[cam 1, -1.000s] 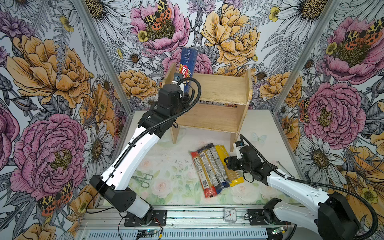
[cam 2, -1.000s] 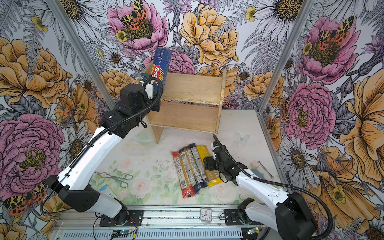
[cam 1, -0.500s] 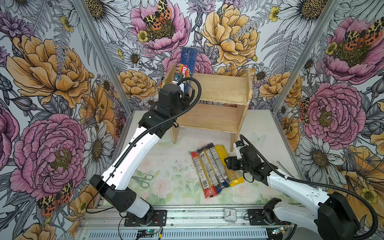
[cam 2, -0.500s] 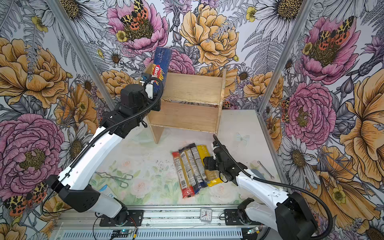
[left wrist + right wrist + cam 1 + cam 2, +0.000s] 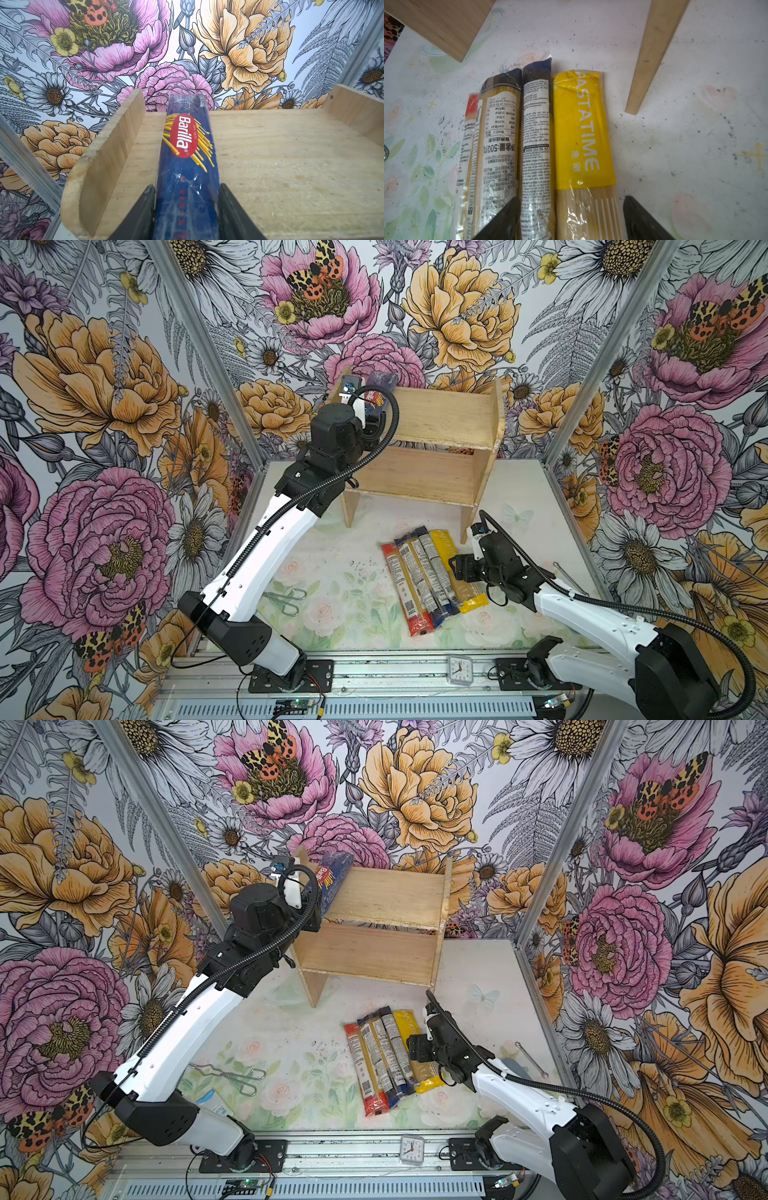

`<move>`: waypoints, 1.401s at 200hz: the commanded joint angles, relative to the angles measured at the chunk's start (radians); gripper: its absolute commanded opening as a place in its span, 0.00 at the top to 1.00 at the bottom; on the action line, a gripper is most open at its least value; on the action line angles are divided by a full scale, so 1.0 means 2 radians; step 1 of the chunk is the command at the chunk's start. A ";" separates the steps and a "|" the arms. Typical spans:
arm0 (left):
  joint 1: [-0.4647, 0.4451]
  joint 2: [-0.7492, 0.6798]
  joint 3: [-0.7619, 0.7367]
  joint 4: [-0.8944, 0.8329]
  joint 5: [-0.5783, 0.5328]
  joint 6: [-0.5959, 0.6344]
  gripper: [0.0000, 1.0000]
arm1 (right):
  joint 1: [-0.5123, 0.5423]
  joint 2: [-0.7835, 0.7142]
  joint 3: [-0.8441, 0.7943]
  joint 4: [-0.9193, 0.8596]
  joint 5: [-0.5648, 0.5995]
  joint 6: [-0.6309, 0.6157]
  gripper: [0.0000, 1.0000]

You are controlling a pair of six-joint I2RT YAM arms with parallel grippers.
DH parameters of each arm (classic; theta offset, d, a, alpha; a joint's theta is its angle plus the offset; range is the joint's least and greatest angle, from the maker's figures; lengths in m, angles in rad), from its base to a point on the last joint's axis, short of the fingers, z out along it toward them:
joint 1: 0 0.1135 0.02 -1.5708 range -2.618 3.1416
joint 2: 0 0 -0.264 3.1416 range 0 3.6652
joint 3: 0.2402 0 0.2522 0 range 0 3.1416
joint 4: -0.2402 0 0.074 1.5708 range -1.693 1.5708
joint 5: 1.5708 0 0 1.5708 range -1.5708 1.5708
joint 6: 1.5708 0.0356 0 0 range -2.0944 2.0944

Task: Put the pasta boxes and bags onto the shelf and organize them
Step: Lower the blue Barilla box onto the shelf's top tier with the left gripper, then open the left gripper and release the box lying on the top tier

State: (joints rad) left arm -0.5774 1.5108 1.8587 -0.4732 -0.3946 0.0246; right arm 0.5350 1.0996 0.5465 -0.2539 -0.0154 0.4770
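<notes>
1. Both top views: the shelf (image 5: 440,418) (image 5: 386,894) stands at the rear of the table (image 5: 353,572). The left arm's wrist hides the near end of the Barilla pack (image 5: 330,880) at the left end of the top tier.
2. Left wrist view only: the Barilla pack (image 5: 188,133) runs front to back on the top board, label up. It lies parallel to the left side panel (image 5: 99,166), with a strip of bare wood between them. Its far end passes the board's rear edge; whether it lies flat or tilted cannot be told.
3. The left gripper (image 5: 187,187) is set narrow, one finger at each side of the pack's near end. Whether the fingers press the pack or merely flank it cannot be told.
4. Right of that pack the top board is bare up to the opposite panel. The top views show the lower board bare too.
5. Top views: four packs lie side by side, touching, before the shelf's right leg (image 5: 468,524). They are the red-ended pack (image 5: 409,605), two blue-ended packs (image 5: 432,572) and the yellow pack (image 5: 444,543).
6. Right wrist view only: the right gripper (image 5: 572,198) is spread wide and grips nothing. It spans the yellow pack (image 5: 583,133) and the adjacent blue-ended pack, with one fingertip (image 5: 635,209) over bare table.
7. Open table separates the yellow pack from the leg (image 5: 648,62). Metal tongs (image 5: 286,599) lie well apart at front left.
</notes>
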 commanded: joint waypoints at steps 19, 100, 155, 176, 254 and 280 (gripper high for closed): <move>0.007 -0.022 0.001 0.031 -0.002 -0.006 0.49 | -0.004 -0.011 -0.001 0.004 -0.002 0.002 0.20; 0.007 -0.039 -0.020 0.046 -0.011 -0.002 0.39 | -0.004 -0.011 0.000 0.003 -0.005 0.002 0.19; 0.007 -0.065 -0.040 0.051 -0.011 -0.002 0.32 | -0.004 -0.011 0.001 0.004 -0.008 0.003 0.19; 0.006 -0.084 -0.053 0.051 -0.024 -0.004 0.28 | -0.004 -0.013 0.001 0.004 -0.014 0.004 0.19; -0.025 -0.196 -0.176 0.054 -0.054 -0.029 0.23 | 0.000 -0.033 0.001 0.004 -0.052 0.009 0.19; -0.061 -0.231 -0.242 0.056 -0.073 -0.061 0.21 | 0.002 -0.040 -0.001 0.004 -0.054 0.017 0.19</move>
State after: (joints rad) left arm -0.6445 1.0912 1.4681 -0.3622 -0.4828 -0.0277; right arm 0.5362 1.0451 0.5461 -0.2535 -0.1040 0.4858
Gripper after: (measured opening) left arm 0.785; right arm 0.812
